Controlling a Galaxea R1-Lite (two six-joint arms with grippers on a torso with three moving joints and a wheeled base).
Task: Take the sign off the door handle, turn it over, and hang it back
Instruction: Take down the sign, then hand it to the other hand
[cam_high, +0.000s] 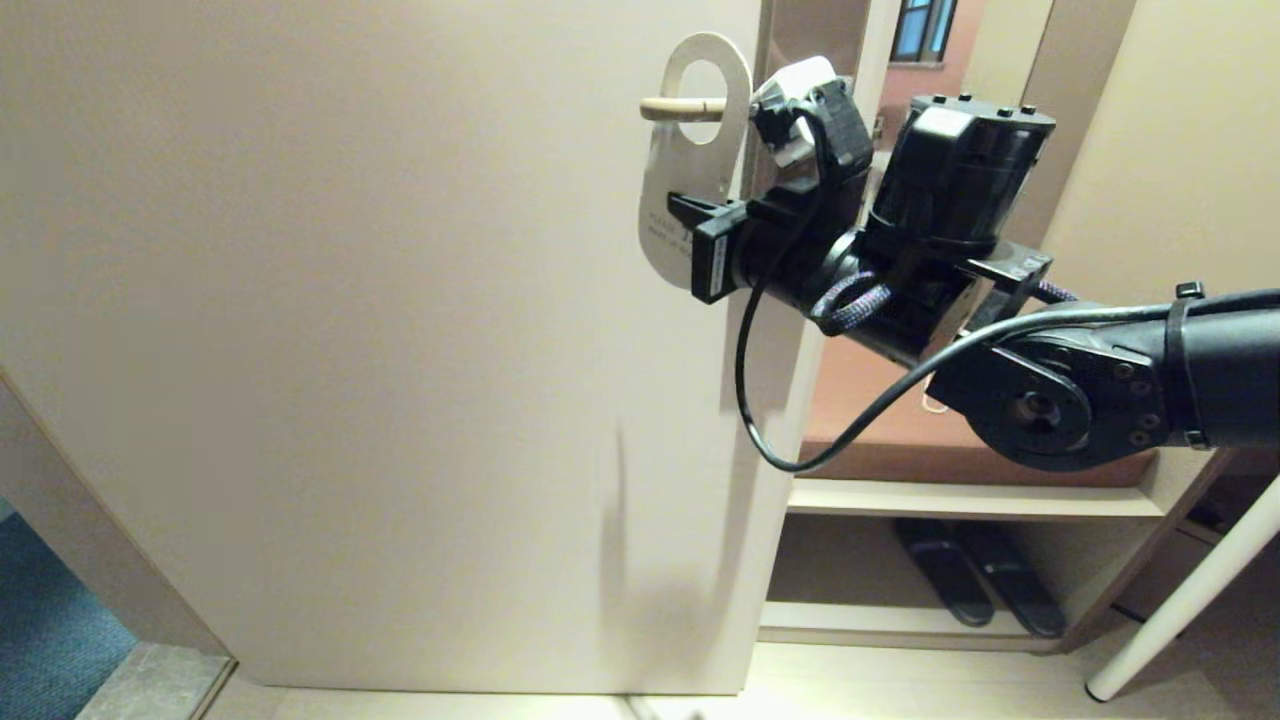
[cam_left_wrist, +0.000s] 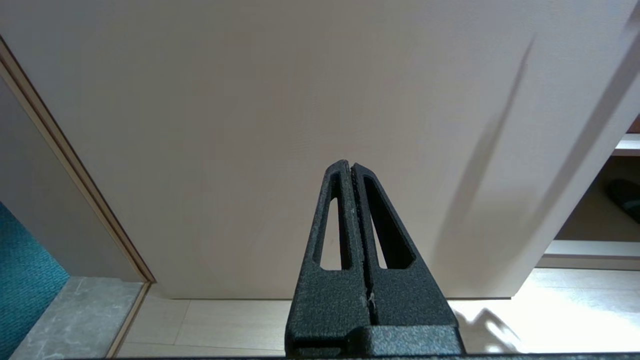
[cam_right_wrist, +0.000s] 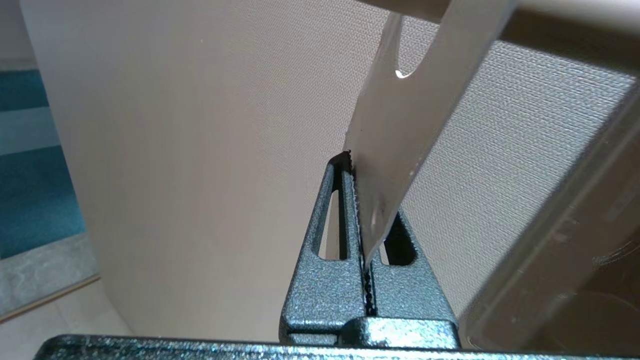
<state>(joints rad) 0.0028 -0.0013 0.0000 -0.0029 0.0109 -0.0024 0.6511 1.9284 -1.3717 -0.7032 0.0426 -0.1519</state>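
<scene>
The sign (cam_high: 668, 190) is a white card hanger showing its white face with faint grey lettering. Its oval hole is over the beige door handle (cam_high: 680, 108), whose rounded end pokes out on the left. My right gripper (cam_high: 690, 215) is shut on the sign's lower right edge, fingers pointing left against the door. In the right wrist view the sign (cam_right_wrist: 405, 125) runs edge-on between the pinched fingers (cam_right_wrist: 345, 210) of my right gripper (cam_right_wrist: 356, 172). My left gripper (cam_left_wrist: 350, 167) is shut and empty, low down in front of the door, out of the head view.
The beige door (cam_high: 350, 350) fills the left and middle. Its free edge (cam_high: 775, 420) stands beside an open wardrobe with shelves (cam_high: 960, 497) and dark slippers (cam_high: 975, 580). A white pole (cam_high: 1180, 610) leans at bottom right. Blue carpet (cam_high: 45, 620) lies at bottom left.
</scene>
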